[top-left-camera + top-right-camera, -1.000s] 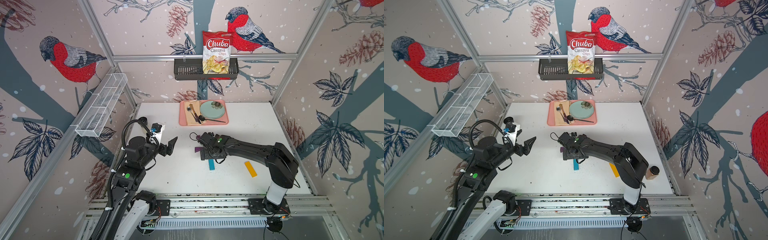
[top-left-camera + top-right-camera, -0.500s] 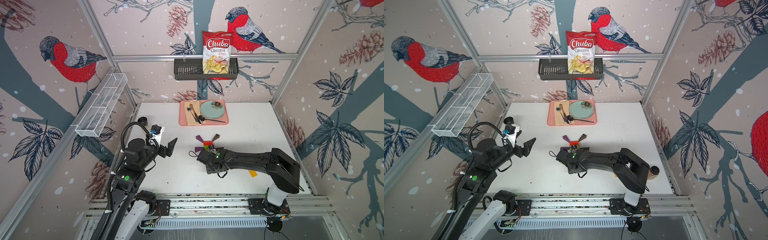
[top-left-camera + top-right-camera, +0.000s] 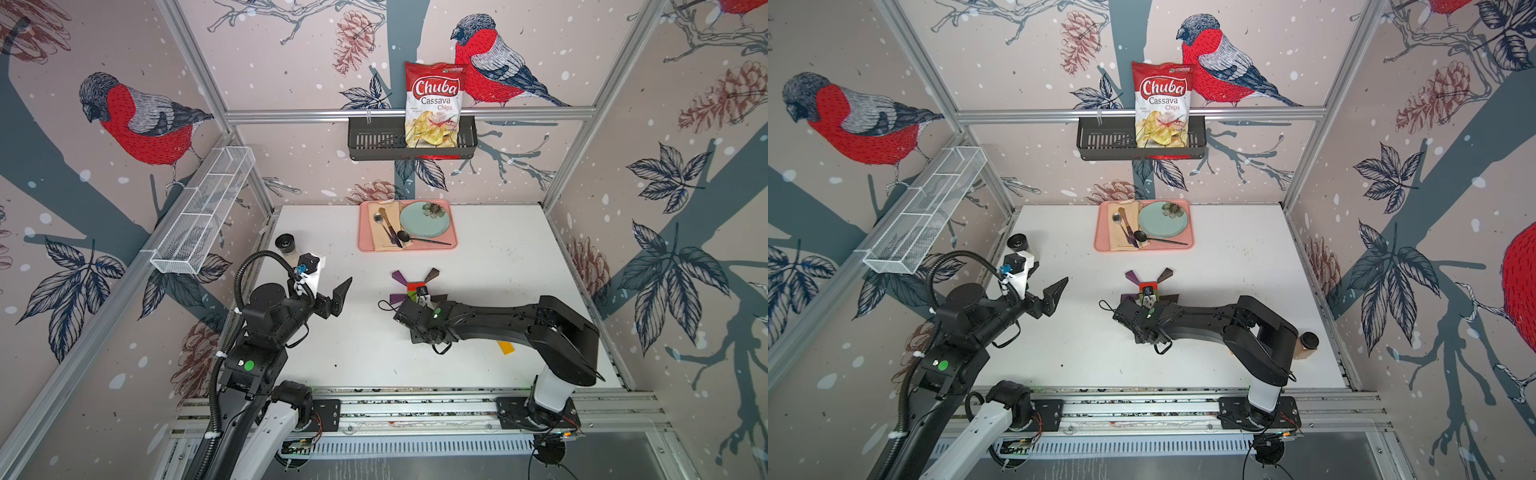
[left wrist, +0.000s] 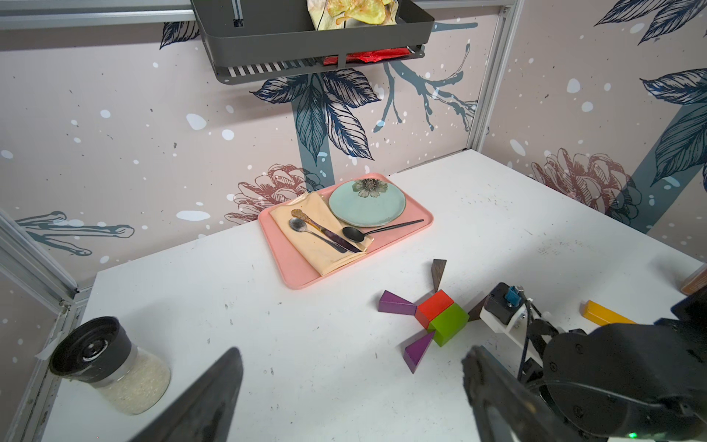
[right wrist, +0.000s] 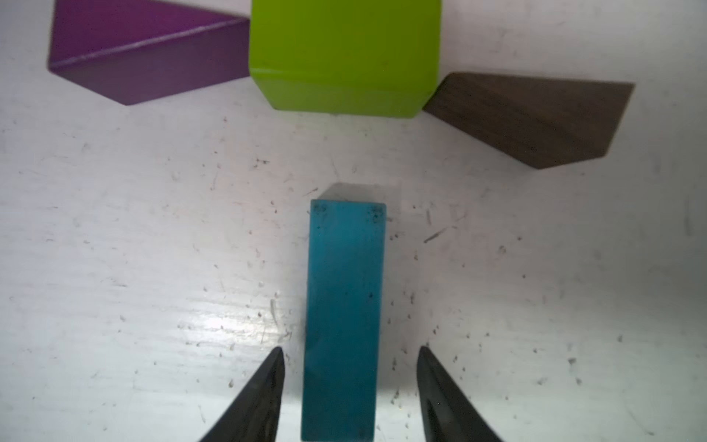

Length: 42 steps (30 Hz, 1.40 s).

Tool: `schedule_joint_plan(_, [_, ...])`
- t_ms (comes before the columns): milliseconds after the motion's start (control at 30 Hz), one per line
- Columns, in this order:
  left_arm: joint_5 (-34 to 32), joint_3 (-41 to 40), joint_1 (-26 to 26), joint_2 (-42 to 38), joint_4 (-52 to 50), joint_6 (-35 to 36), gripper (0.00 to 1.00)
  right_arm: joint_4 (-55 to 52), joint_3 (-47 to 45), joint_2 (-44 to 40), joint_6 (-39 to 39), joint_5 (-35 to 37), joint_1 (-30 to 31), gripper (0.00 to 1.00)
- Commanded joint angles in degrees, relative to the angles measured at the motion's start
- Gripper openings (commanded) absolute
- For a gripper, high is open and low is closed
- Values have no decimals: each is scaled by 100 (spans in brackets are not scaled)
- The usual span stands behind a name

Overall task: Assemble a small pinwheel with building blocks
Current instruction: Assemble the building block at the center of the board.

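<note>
6 blocks lie joined at the middle of the frame in both top views, just below the pink tray. The pinwheel has a red brick and a green brick touching side by side as its hub. 2 purple wedges and 2 dark brown wedges fan out from its corners.

The right claw hangs low over the bench on the hub's green side. Its 2 fingers are parted and straddle the blue bar. A sliver of bench shows on each side of the bar, so nothing is pinched. The bar's end points at the green brick, with a clear gap between them.

The yellow bar lies apart in the lower right of a top view, partly hidden by the right arm. The left claw hovers left of centre in both top views, spread wide and empty. A black-lidded jar of white grains stands near the bench's left edge.
</note>
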Motion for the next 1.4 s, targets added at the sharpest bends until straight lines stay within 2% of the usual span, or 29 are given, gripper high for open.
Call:
schedule_joint_plan(0, [-29,-16,13,-22,18,9,89,182,-46,81,-123,-232,-22,52])
schedule_joint_plan(233, [-54,-3,12,-4,36,-16,89,250,-56,175,-216,-444,-98,36])
schedule_joint_plan(1167, [-132,68,14,57,-25,10,89,332,216,456,-498,-376,-435,34])
schedule_joint_plan(1367, [-86,42,11,31,-13,-17,89,271,265,433,-517,-250,-364,62])
